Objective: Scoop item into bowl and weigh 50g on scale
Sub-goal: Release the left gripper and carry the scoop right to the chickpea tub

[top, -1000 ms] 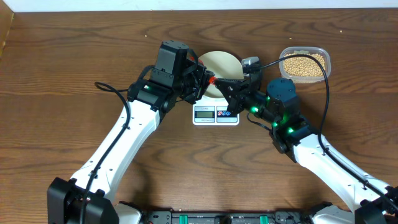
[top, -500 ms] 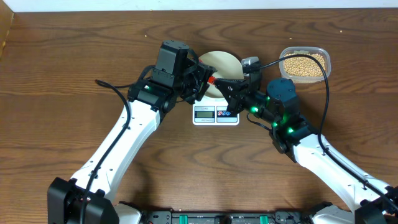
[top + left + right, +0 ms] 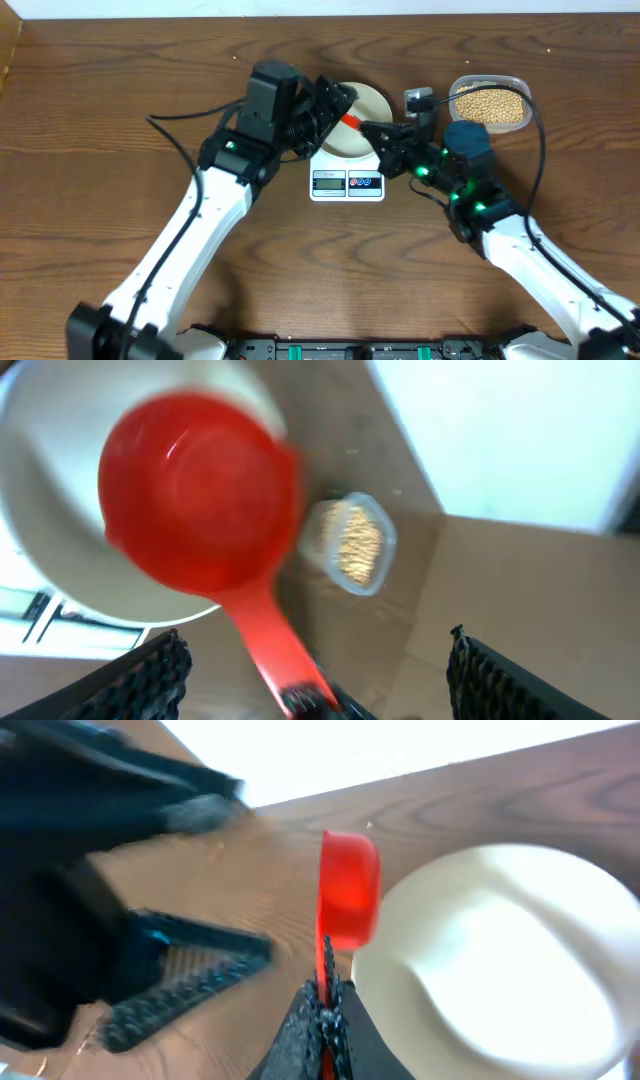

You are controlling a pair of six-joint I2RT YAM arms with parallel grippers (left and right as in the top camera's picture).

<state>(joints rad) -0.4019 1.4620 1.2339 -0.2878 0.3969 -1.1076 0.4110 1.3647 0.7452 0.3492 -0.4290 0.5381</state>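
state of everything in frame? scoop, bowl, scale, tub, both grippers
scoop: looks empty, held over the bowl
bowl: empty, sitting on the scale
scale: readout too small to read
tub: no lid, holds beans
left gripper: open, empty
right gripper: shut on the scoop handle

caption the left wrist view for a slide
Empty-looking red scoop over the cream bowl, bean tub on the table beyond
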